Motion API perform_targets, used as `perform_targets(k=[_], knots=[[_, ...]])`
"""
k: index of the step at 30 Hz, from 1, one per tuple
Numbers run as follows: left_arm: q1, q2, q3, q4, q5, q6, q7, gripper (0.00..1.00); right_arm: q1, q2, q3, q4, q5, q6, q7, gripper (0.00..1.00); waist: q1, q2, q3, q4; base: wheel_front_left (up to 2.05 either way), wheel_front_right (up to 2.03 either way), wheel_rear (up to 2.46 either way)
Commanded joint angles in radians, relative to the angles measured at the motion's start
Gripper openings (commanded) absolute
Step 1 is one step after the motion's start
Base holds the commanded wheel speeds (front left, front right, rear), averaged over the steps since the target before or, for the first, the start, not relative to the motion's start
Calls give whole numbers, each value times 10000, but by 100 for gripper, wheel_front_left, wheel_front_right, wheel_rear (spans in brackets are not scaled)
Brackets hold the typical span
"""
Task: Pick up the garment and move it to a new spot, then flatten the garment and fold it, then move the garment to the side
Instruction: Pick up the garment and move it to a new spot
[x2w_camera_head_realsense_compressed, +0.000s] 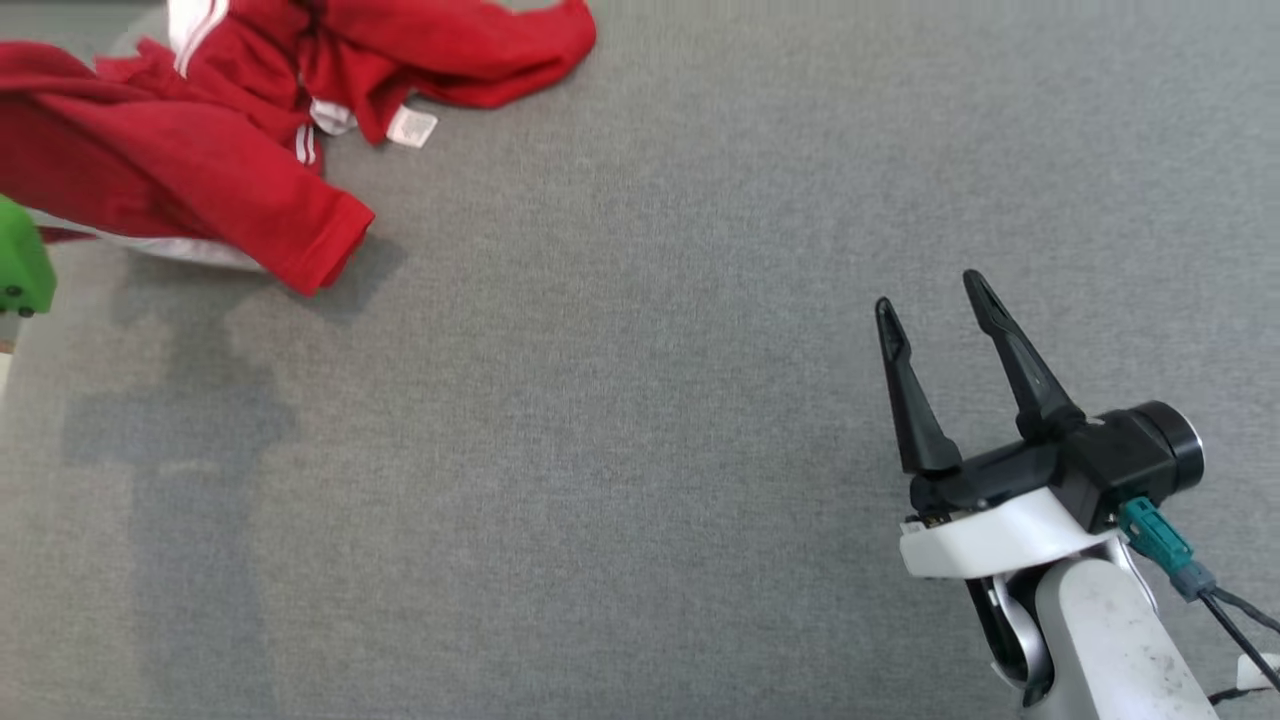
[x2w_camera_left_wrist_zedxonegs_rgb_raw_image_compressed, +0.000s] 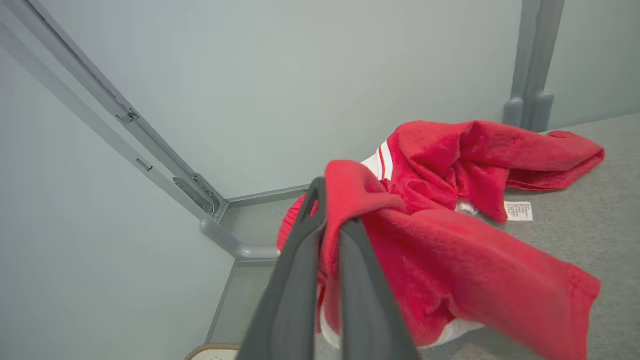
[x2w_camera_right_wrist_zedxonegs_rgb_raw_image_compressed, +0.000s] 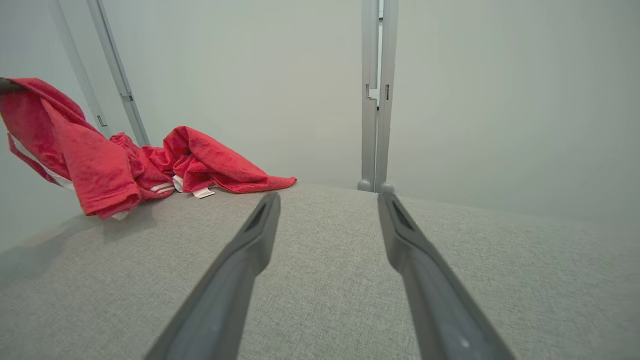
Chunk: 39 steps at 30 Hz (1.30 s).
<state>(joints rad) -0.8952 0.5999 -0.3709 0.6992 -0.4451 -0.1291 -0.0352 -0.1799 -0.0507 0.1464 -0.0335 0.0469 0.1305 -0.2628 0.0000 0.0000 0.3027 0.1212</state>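
Two pincers are here, but only one has a hold. At the upper left of the head view, the garment (x2w_camera_head_realsense_compressed: 200, 170) lies in a red heap on the grey worktop (x2w_camera_head_realsense_compressed: 640, 400). One side of it is lifted off the cloth top. In the left wrist view, the left pincer (x2w_camera_left_wrist_zedxonegs_rgb_raw_image_compressed: 332, 205) is pressed together on a fold of the garment in the middle of the frame. The rest hangs down and trails off to the right.

The hold looks small, just one fold. If the arm pulls fast, I think the fold could slip out and the garment would drop. The part lying on the worktop may drag and bunch up more, which would make it harder to flatten. The heap also seems close to the worktop's edge, so a pull the wrong way could take it over the side.

At the lower right of the head view, the right pincer (x2w_camera_head_realsense_compressed: 930, 295) is spread wide and holds nothing. It is well apart from the garment, too far to catch it.
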Motion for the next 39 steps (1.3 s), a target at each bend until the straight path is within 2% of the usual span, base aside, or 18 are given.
perform_targets(k=[1, 4, 9, 16, 22, 27, 31, 39], knots=[[-155, 143, -144, -350, -31, -13, 65, 0, 253, -1, -81, 32, 117, 4, -31, 100, 0, 0, -1055, -227, 0, 0, 0], [-261, 147, -467, -1276, 81, -13, 163, 0, 497, 1, -321, 43, 323, 4, -31, 100, 0, 0, -1501, -375, 0, 0, 0], [-123, -335, -887, -2698, 116, 61, 520, 0, 857, 0, -559, 54, 518, 4, -31, 100, 0, 0, -1967, -715, 0, 0, 0], [608, -1336, -1437, -4585, -124, 595, 1122, 0, 1128, 1, -659, 32, 677, 4, -31, 100, 0, 0, -2102, -1388, 0, 0, 0], [1524, -2301, -2035, -5330, -312, 1030, 1269, 0, 1194, 0, -696, 10, 726, 4, -31, 100, 0, 0, -1876, -1995, 0, 0, 0], [2046, -3140, -2575, -4607, -233, 1202, 833, 0, 950, 2, -521, 20, 815, 4, -31, 100, 0, 0, -1452, -2543, 0, 0, 0], [2286, -3861, -2944, -3315, -212, 1224, 273, 0, 761, 2, -366, 81, 962, 4, -31, 100, 0, 0, -1010, -2992, 0, 0, 0], [2381, -4738, -3744, -1058, 31, 808, -666, 0, 574, -1, 79, 254, 1119, 3, -31, 100, 0, 0, -399, -3532, 0, 0, 0]])
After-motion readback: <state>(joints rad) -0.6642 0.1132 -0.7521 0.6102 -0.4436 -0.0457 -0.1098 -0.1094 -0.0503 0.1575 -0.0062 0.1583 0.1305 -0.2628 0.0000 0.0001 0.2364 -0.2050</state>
